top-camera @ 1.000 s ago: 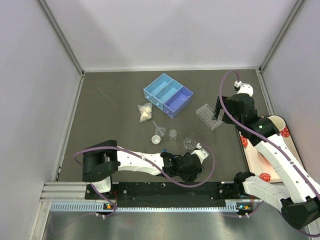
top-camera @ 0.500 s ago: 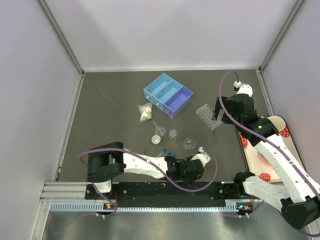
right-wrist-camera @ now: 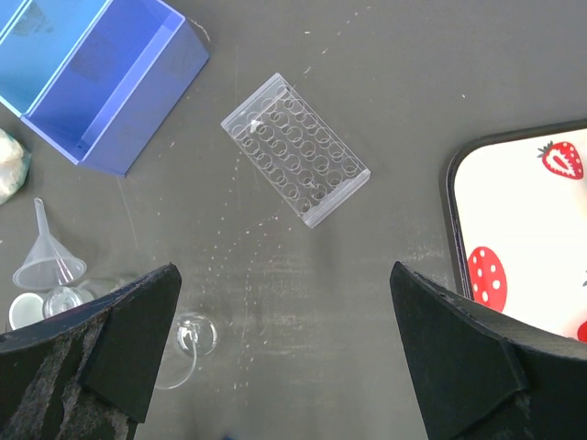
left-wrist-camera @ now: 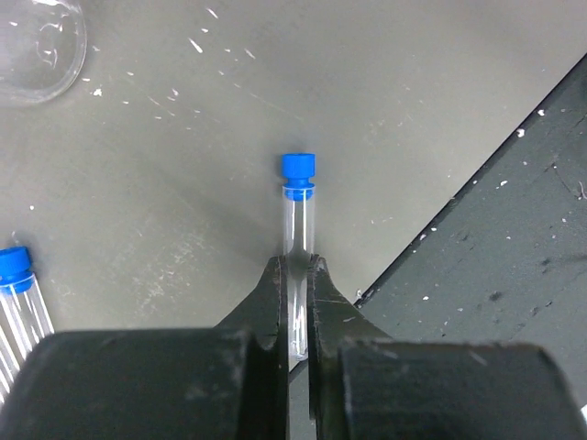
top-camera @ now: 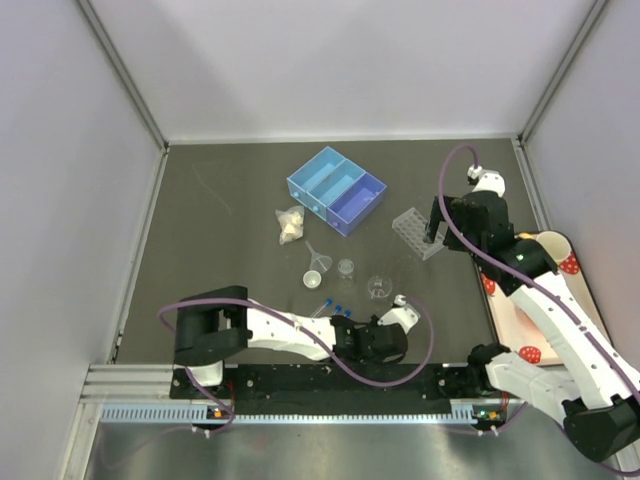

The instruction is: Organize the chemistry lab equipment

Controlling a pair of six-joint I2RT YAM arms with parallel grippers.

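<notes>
At the near edge of the table [top-camera: 220, 260], your left gripper [left-wrist-camera: 293, 275] pinches a blue-capped test tube [left-wrist-camera: 297, 215] low on its glass; that narrow hold could let it swivel or slip. Ahead, the round dish [left-wrist-camera: 37, 37] crowds the route to the tube rack [right-wrist-camera: 295, 149], near your wide-open, empty right gripper [right-wrist-camera: 284, 312].
</notes>
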